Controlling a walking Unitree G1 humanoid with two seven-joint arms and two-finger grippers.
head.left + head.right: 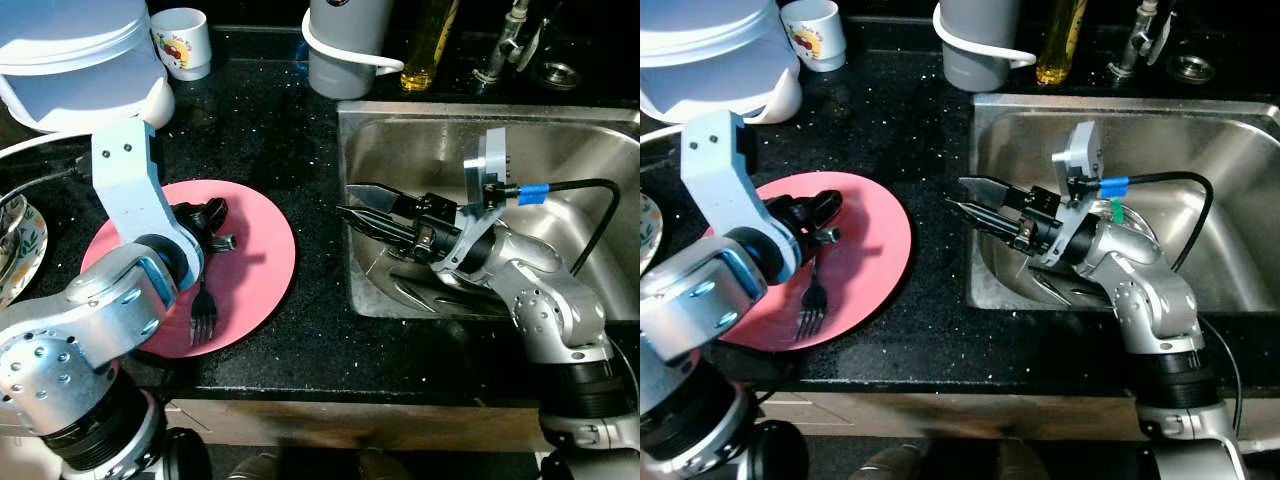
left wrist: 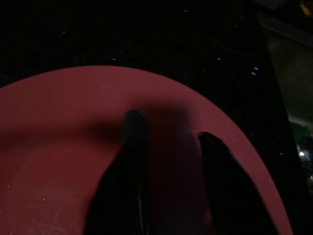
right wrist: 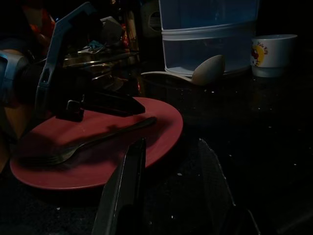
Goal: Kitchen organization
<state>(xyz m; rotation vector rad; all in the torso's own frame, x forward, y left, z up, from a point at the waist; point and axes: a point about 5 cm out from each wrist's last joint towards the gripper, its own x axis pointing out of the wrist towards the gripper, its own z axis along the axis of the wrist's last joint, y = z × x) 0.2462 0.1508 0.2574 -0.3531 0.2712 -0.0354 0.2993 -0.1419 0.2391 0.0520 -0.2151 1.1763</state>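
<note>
Head views bright, sharp, glare on sink [image 1: 600, 130]; wrist views dim, underexposed, fingers [image 2: 132, 166] blurred

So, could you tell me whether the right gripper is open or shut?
Open: the right gripper has its fingers apart with nothing between them, over the sink edge.

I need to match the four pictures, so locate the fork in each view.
Left eye: fork on the pink plate, tines toward the robot.
Right eye: fork, same plate.
Left wrist: not in it; plate under the left gripper.
Right wrist: fork across the plate.
Shared landmark: the pink plate.
</note>
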